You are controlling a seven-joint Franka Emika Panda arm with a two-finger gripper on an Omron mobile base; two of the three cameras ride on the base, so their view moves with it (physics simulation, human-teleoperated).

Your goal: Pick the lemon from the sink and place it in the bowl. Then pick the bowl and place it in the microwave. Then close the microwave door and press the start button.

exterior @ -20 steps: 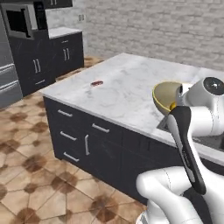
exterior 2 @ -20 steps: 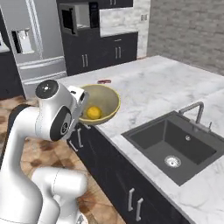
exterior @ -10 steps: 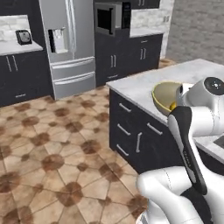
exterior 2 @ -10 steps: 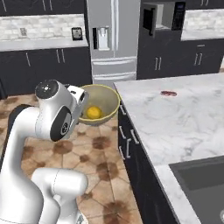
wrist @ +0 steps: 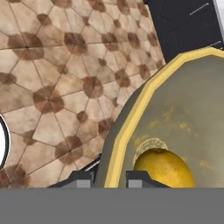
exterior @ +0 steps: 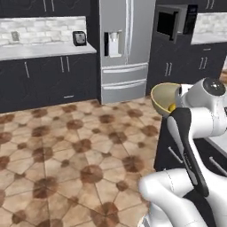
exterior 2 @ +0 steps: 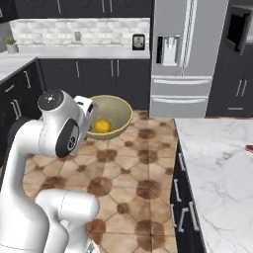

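Lemon (exterior 2: 103, 126) already lies in bowl (exterior 2: 116, 108), whose rim the tool (wrist: 109, 177) pinches, carried above the floor; microwave (exterior: 172, 22) loading, door and start remain.

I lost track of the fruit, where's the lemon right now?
The small round yellow lemon lies inside the shallow olive-yellow bowl, which the gripper grips by its rim above the tiled floor.

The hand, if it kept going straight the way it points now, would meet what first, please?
The hand is shut on the bowl's rim, pointing down. Past the bowl, the tiled floor seems to come first, though depth is unclear.
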